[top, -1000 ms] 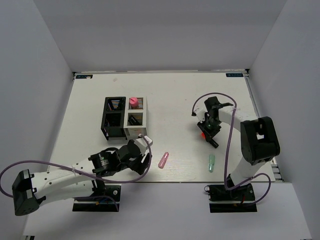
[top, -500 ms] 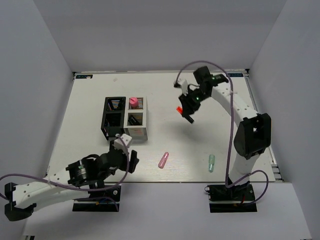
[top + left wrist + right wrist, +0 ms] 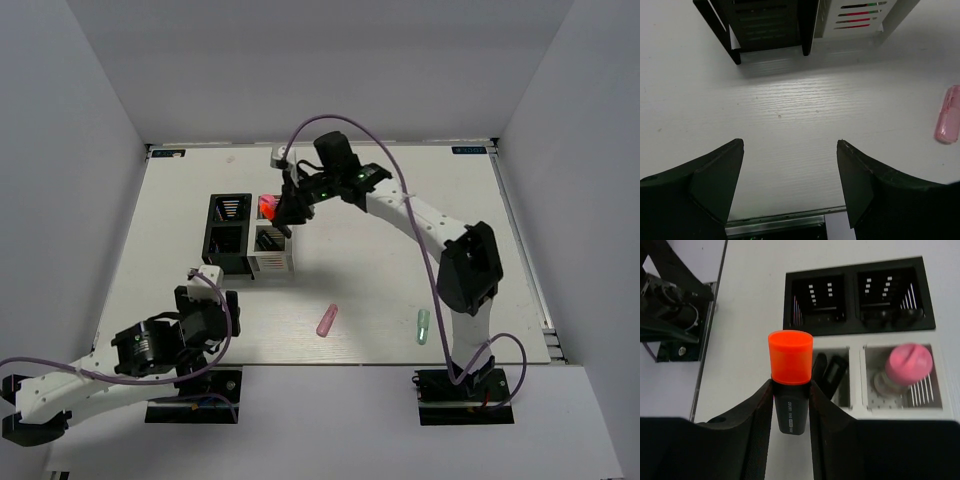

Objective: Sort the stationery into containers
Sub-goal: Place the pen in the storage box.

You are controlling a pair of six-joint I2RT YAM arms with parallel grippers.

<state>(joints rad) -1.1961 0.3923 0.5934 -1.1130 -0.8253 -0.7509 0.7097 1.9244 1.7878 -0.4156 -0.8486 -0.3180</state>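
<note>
My right gripper (image 3: 790, 385) is shut on a black highlighter with an orange cap (image 3: 790, 357) and holds it nearly level above the white organizer (image 3: 855, 382). In the top view this gripper (image 3: 287, 212) hangs over that organizer (image 3: 272, 264). One white compartment holds a fat pink marker (image 3: 907, 365), the other holds black items (image 3: 832, 372). The black organizer (image 3: 222, 262) stands beside it on the left. A pale pink stick (image 3: 327, 320) and a mint stick (image 3: 423, 326) lie on the table near the front. My left gripper (image 3: 790, 142) is open and empty, low near the front edge.
The left wrist view shows the fronts of the black organizer (image 3: 765, 30) and the white organizer (image 3: 855, 20), and the pink stick (image 3: 947, 116) at its right edge. The table's metal front edge (image 3: 785, 222) lies just under the left fingers. White walls surround the table.
My right arm has swung left and carried the orange-capped highlighter from the right middle of the table to above the white organizer. My left arm has drawn back toward the near left.
</note>
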